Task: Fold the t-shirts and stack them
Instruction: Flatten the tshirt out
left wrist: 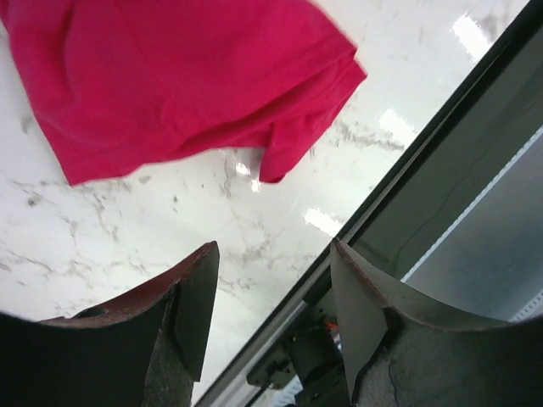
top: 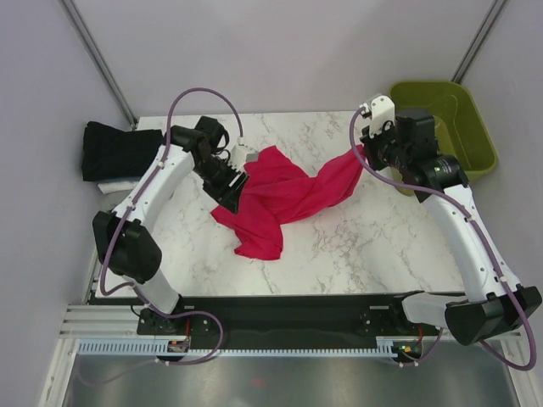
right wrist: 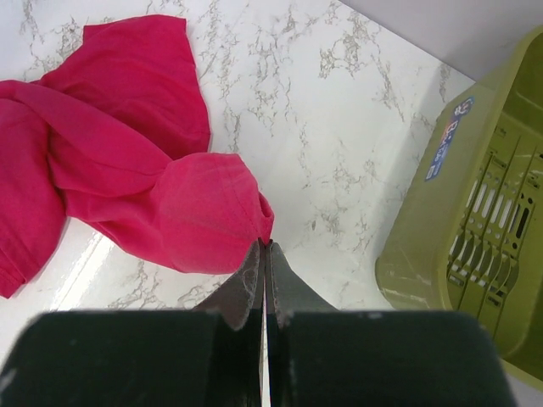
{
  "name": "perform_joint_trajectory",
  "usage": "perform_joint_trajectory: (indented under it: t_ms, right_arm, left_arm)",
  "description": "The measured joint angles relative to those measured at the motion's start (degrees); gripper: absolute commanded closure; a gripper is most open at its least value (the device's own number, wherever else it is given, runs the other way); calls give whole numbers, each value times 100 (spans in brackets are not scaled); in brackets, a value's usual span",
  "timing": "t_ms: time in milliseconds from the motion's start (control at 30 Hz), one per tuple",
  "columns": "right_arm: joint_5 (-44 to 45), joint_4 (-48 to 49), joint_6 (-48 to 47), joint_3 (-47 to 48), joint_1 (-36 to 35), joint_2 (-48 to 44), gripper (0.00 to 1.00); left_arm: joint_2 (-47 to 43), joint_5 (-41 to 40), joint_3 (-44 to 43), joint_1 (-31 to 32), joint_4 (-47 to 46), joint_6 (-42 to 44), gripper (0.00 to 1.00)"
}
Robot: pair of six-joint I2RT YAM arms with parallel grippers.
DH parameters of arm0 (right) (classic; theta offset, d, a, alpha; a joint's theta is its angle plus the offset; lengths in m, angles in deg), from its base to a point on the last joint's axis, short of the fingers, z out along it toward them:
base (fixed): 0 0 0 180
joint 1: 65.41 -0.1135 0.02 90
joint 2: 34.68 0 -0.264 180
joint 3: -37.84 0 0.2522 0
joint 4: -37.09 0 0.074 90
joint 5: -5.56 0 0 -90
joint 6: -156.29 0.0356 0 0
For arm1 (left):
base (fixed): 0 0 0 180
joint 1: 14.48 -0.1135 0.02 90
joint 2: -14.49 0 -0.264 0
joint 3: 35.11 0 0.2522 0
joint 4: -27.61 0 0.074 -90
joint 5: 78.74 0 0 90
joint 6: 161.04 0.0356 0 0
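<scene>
A crumpled crimson-pink t-shirt (top: 280, 199) lies twisted across the middle of the marble table (top: 356, 246). My right gripper (top: 366, 153) is shut on the shirt's right corner; in the right wrist view its tips (right wrist: 265, 244) pinch the pink t-shirt (right wrist: 127, 170) at its edge, and the cloth stretches from there down to the table. My left gripper (top: 229, 191) hovers at the shirt's left end. In the left wrist view that gripper (left wrist: 271, 254) is open with nothing between its fingers, and the pink t-shirt (left wrist: 187, 76) lies beyond them. A folded black t-shirt (top: 110, 151) rests at the far left on something white (top: 114, 182).
An olive-green plastic basket (top: 475, 136) stands at the back right, close behind my right arm; its wall (right wrist: 475, 212) fills the right side of the right wrist view. The table's near edge with a dark rail (left wrist: 407, 195) runs along the right side of the left wrist view.
</scene>
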Motion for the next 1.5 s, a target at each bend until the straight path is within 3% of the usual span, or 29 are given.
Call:
perform_joint_trajectory:
  t_ms: [200, 533, 1033, 1300, 1500]
  right_arm:
    - [13, 26, 2, -153, 0, -17, 100]
    - [44, 63, -7, -162, 0, -15, 100]
    - [138, 155, -48, -334, -2, -20, 100]
    - [192, 201, -70, -348, -2, -22, 100]
    - [216, 271, -101, -555, -2, -107, 100]
  left_arm:
    - [496, -542, 616, -122, -129, 22, 39]
    - [1635, -717, 35, -264, -682, 20, 41]
    - [2345, -1351, 310, -26, -1504, -164, 51]
    - [2280, -1523, 398, 249, -1617, -385, 47]
    - [1652, -1674, 826, 693, -1652, -590, 47]
